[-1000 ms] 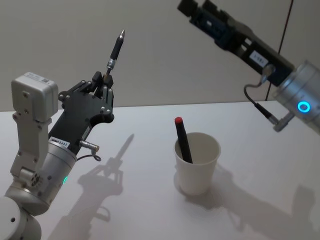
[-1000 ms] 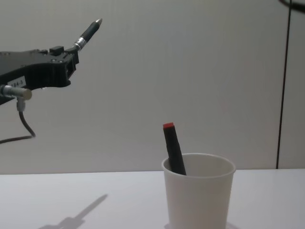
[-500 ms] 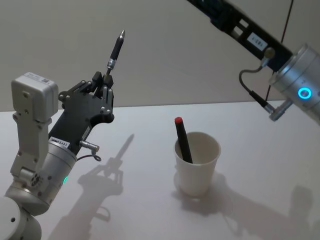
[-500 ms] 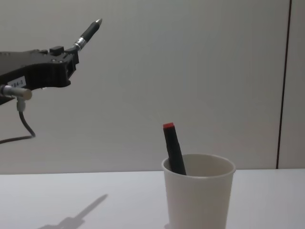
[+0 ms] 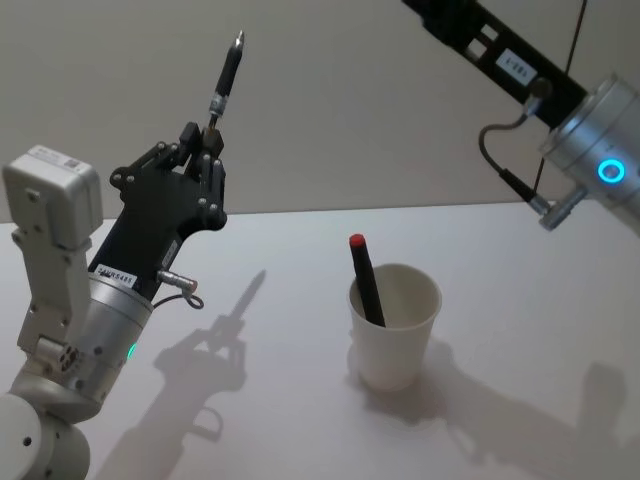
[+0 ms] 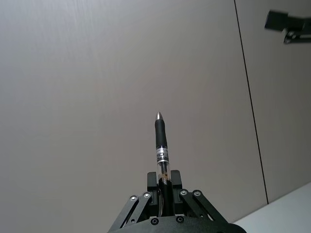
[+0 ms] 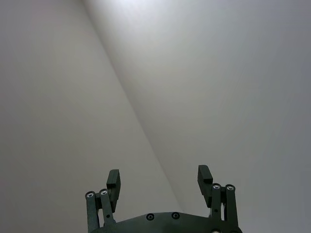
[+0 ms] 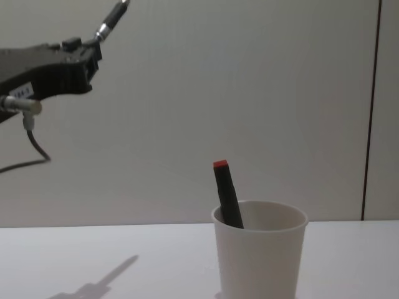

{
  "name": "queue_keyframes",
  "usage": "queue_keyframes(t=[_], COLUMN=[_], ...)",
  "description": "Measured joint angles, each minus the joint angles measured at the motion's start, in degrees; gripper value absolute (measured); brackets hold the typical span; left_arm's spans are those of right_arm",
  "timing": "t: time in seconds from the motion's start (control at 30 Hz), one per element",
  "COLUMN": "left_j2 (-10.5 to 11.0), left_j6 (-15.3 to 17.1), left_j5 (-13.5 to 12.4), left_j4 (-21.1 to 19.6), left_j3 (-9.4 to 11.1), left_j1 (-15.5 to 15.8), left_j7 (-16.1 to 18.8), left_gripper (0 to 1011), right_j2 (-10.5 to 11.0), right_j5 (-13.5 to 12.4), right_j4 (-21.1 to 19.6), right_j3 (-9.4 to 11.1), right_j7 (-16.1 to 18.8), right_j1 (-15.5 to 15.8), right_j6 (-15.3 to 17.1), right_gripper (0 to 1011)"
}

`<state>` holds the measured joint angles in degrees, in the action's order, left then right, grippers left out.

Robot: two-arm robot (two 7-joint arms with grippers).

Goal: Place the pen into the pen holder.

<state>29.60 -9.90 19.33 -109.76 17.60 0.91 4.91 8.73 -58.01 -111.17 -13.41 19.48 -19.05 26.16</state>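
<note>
- Left gripper (image 5: 205,145): it has come up a little over the last half second and tipped more upright. In the chest view the pen (image 8: 112,15) now runs almost to the top edge. I see no sideways travel toward the cup.
- Grip: the fingers are clamped on the pen's lower barrel with the tip pointing up. The left wrist view shows the pen centred and straight between the pads.
- Pose: the left forearm rises steeply from my lower left, with the wrist cocked so the pen points up at the back wall. It is high over the table (image 5: 290,410) and well apart from the cup, to its left.
- My read: this is a lift and reorient, not the carry yet. The swing over the cup, the turn to a steep angle and the release are all still to do.
- Pen holder (image 5: 392,362): it hasn't moved. It stands upright on the table, right of centre, and a red-capped marker (image 5: 366,285) already leans on its left rim. The free opening is on the right side, so I'd aim there.
- Right arm (image 5: 590,130): it has kept pulling back, up and to the right. A second ago its gripper was at the top of the head view; now the forearm crosses that corner.
- Right gripper (image 7: 159,177): the fingers are spread with nothing between them, facing bare wall. I judge it clear of the path above the cup.
</note>
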Motion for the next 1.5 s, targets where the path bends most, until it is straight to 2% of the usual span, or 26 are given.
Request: queue_keyframes(t=[0.23,0.33,0.4,0.47,0.73,0.83,1.13,1.5], left_j2=[-0.6,-0.7,-0.8,-0.8,-0.9,-0.9,-0.6,-0.3], left_j6=[-4.4,-6.5,-8.3,-9.9,-14.4,-15.1,-15.2,-13.4], left_j5=[-0.9,-1.4,-1.8,-2.2,-2.9,-2.9,-2.6,-2.0], left_j4=[0.5,0.5,0.5,0.4,-0.1,-0.5,-1.7,-3.0], left_j3=[-0.4,-0.6,-0.8,-1.0,-1.7,-2.0,-2.6,-3.1], left_j1=[0.2,0.2,0.2,0.1,-0.1,-0.3,-1.0,-1.9], left_j7=[-0.6,-0.8,-1.0,-1.2,-2.2,-2.7,-4.3,-6.1], left_gripper=[161,161,162,161,161,161,161,161], right_j2=[0.0,0.0,0.0,-0.2,-1.2,-1.7,-3.1,-4.3], right_j5=[-2.4,-4.4,-4.8,-6.9,-13.3,-15.6,-20.8,-24.4], right_j4=[0.8,1.3,1.3,1.7,2.2,2.2,2.2,2.3], right_j3=[0.6,1.0,1.1,1.4,1.6,1.4,0.1,-1.7], right_j7=[-4.5,-7.6,-8.2,-11.0,-17.2,-19.1,-21.6,-24.0], right_j1=[-0.9,-1.5,-1.6,-2.0,-2.9,-3.2,-4.0,-4.8], right_j6=[1.1,1.8,2.0,2.6,4.0,4.5,5.0,4.9], right_gripper=[1001,1001,1001,1001,1001,1001,1001,1001])
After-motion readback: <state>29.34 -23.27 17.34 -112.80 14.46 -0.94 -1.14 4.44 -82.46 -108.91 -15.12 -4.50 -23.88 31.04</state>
